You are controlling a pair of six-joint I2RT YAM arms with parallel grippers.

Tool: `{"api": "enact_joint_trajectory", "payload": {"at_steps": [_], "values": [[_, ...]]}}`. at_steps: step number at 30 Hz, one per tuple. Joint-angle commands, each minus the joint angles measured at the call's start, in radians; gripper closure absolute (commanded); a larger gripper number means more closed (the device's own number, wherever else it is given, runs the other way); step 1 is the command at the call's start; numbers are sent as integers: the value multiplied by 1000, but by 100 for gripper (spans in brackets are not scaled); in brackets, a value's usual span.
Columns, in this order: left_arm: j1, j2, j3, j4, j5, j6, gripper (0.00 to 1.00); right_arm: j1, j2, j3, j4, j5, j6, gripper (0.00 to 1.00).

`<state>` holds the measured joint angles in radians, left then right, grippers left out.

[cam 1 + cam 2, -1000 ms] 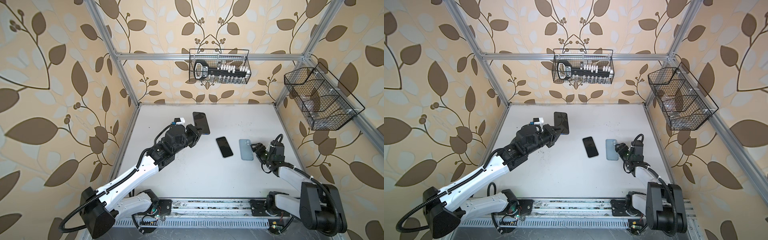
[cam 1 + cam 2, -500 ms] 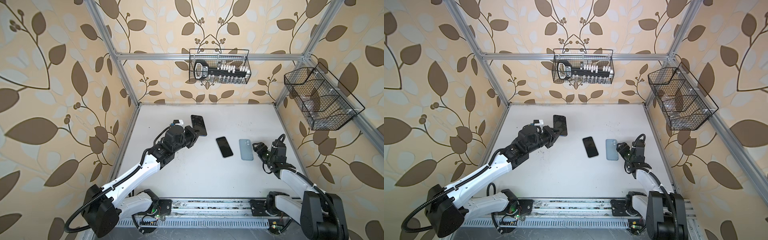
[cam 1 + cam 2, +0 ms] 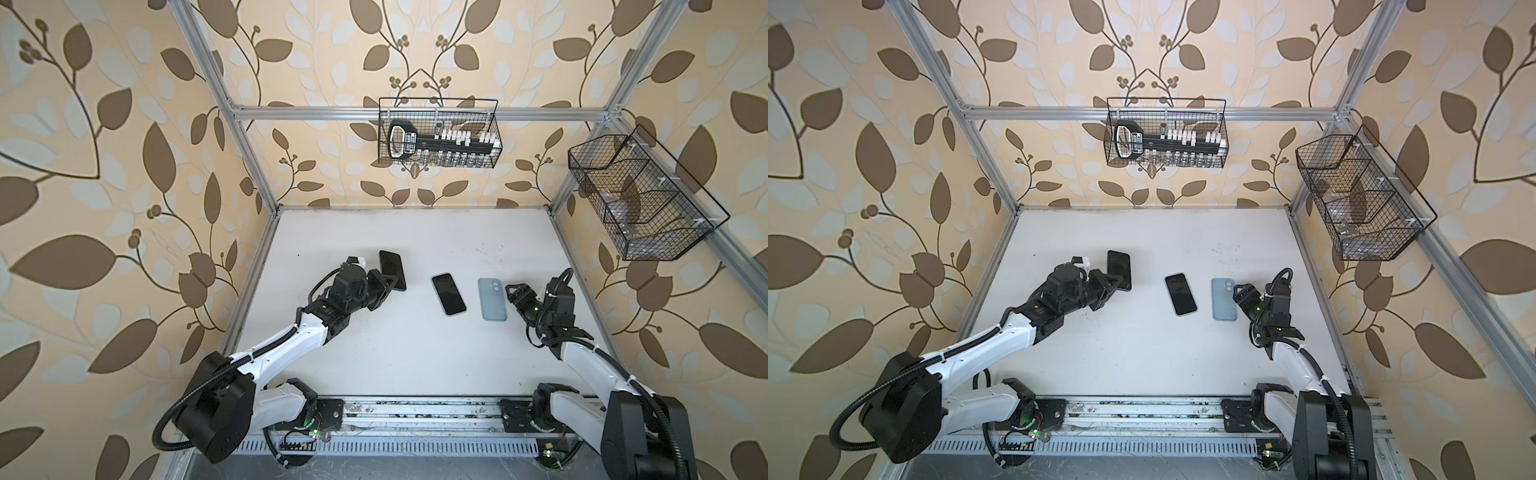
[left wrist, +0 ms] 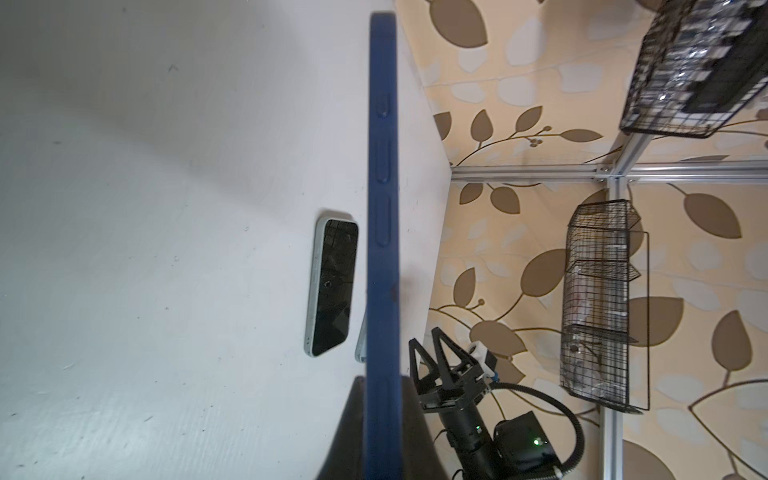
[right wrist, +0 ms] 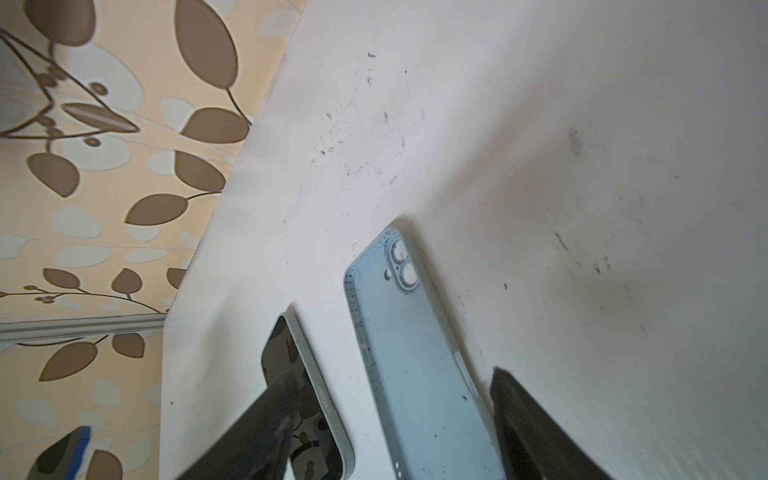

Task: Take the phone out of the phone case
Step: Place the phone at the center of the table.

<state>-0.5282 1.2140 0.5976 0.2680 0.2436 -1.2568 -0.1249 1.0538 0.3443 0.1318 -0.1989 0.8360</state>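
Well, the left jaws are pinched tight on the near end of a navy case (image 3: 392, 268), holding it up over the left rear part of the table (image 3: 415, 357). The rest of its length sticks out unsupported. The right jaws stand wide open with nothing in them, low beside the right edge of a light blue case (image 3: 492, 299) that lies open side up on the table. I cannot tell whether they touch it. Just left of that case, a bare phone (image 3: 448, 294) lies screen-up.

To my eye the grip on the navy case is the weak spot. With only one short end clamped, any push from the other arm could make it swivel or slide out. If a phone pops free up there, it drops onto the table. The open right jaws could also shove the light blue case into the bare phone if they swing inward.

In the left wrist view the navy case (image 4: 382, 208) shows only its buttoned edge. In both top views its face looks dark and glossy, so I would guess a phone sits inside. The camera holes of the light blue case look pale in the right wrist view, and its bare inside shows that it is empty. One finger there covers part of the bare phone.
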Motion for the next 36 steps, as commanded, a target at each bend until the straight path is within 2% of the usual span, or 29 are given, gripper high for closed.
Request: {"api": "enact_joint_trajectory", "payload": {"at_steps": [1,9,19,33,36], "values": [[10,29,-22,223,61,49,100,-1,-11,-13,15,-21,-3,26],[11,152,-93,432,97,121,100,-1,-7,-38,44,-32,-4,27],[10,448,-171,790,125,11,100,-10,-9,-56,55,-43,-14,27],[10,495,-206,715,45,-3,100,-35,-19,-74,60,-53,-22,27],[10,499,-212,721,40,-13,88,-34,-15,-74,63,-54,-21,27]]}}
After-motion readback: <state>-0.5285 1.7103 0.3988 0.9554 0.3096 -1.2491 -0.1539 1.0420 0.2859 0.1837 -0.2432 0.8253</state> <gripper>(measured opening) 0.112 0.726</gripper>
